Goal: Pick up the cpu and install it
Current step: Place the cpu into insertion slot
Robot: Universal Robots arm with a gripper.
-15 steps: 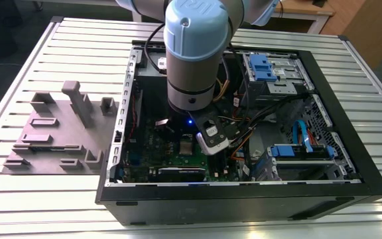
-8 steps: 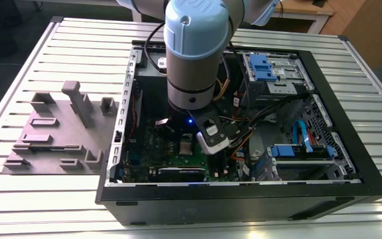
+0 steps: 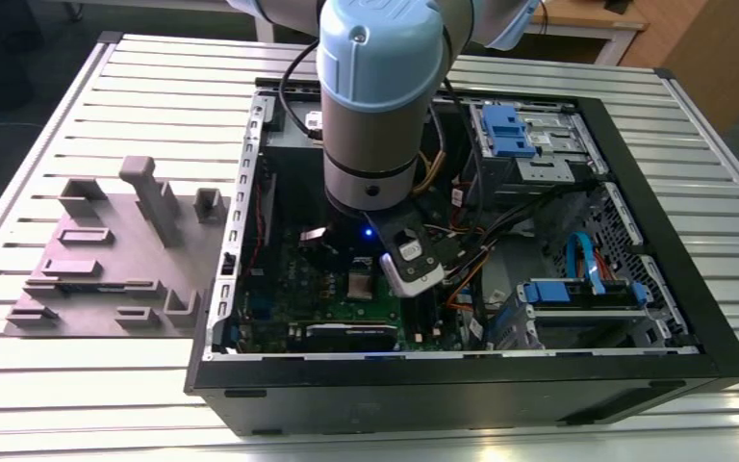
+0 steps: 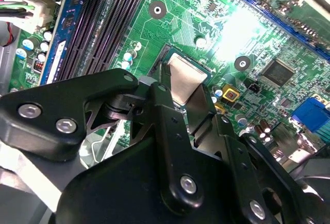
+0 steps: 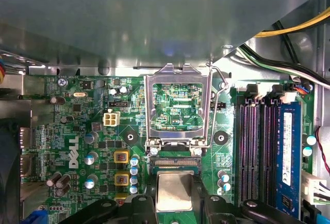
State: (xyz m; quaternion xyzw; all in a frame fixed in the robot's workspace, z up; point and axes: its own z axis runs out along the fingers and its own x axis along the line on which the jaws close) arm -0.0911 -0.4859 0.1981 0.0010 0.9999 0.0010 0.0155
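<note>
While the computer case (image 3: 472, 395) lies on the slatted table (image 3: 113, 385), the claw (image 5: 175, 184) clamps the cpu (image 5: 174, 194).

exterior view: arm (image 3: 376, 106) blocks the middle of the motherboard (image 3: 273, 300) | second wrist view: gripper (image 4: 181, 90) links cover the near part and side edges of the cpu (image 4: 184, 75) | first wrist view: cpu near edge hidden behind gripper, blurred grey panel (image 5: 129, 17) unidentifiable, blue connector (image 5: 38, 217) cut by frame edge
</note>
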